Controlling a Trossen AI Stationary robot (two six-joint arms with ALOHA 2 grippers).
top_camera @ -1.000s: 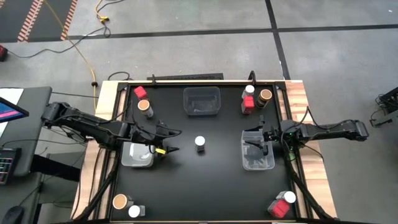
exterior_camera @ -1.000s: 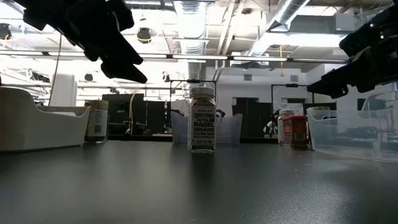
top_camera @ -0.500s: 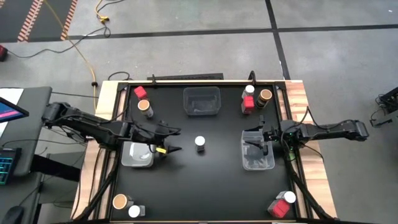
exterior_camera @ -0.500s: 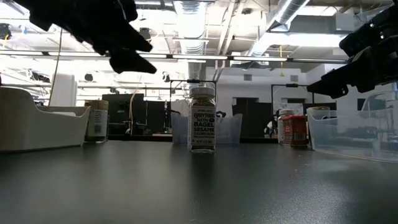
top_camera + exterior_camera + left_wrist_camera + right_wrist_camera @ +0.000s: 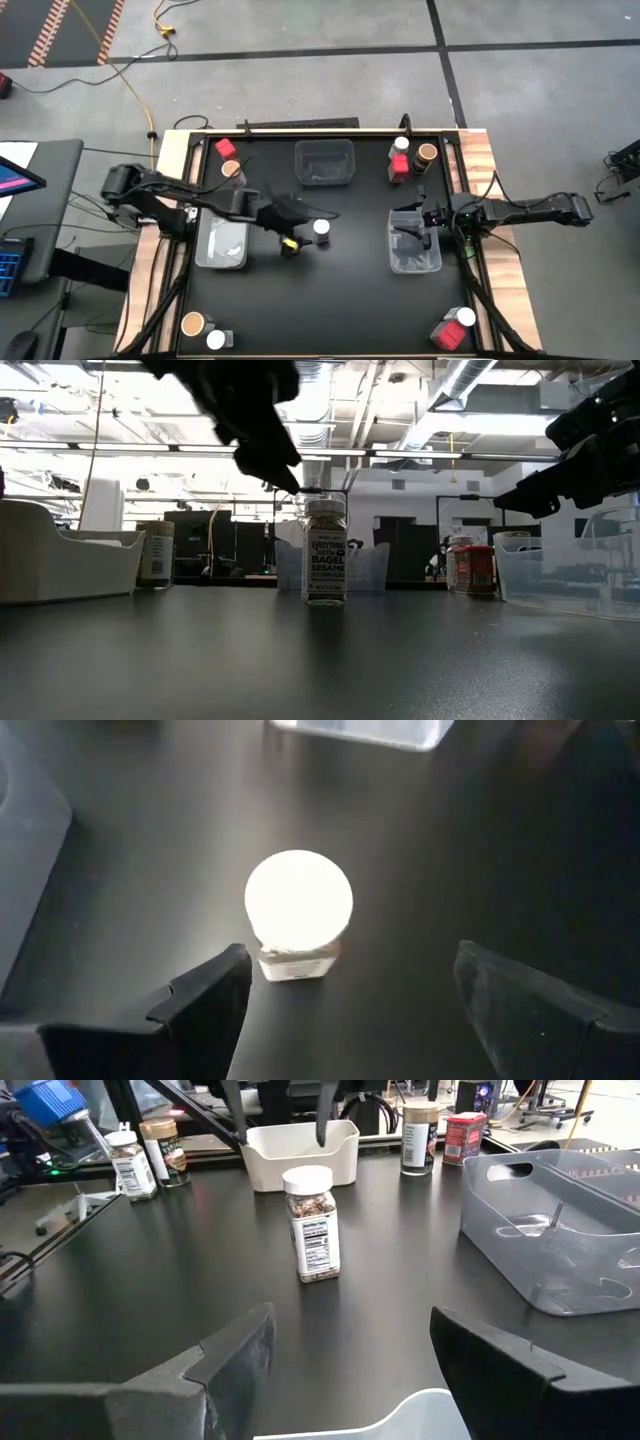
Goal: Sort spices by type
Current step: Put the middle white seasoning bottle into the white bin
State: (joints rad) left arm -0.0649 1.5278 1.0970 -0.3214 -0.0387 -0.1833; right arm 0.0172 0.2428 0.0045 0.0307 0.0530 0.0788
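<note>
While the left gripper (image 5: 303,228) hangs with jaws spread just beside it, the small square clear jar (image 5: 321,229) with a smooth white cap and printed label stands upright mid-bench on the matte black bench (image 5: 330,300). Over a clear rectangular plastic bin (image 5: 413,254), the right gripper (image 5: 411,227) shows parted, empty jaws.

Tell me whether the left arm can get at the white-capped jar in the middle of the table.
Probably yes. The left gripper hangs open right by the white-capped jar, which stands alone on bare table with nothing between.
</note>
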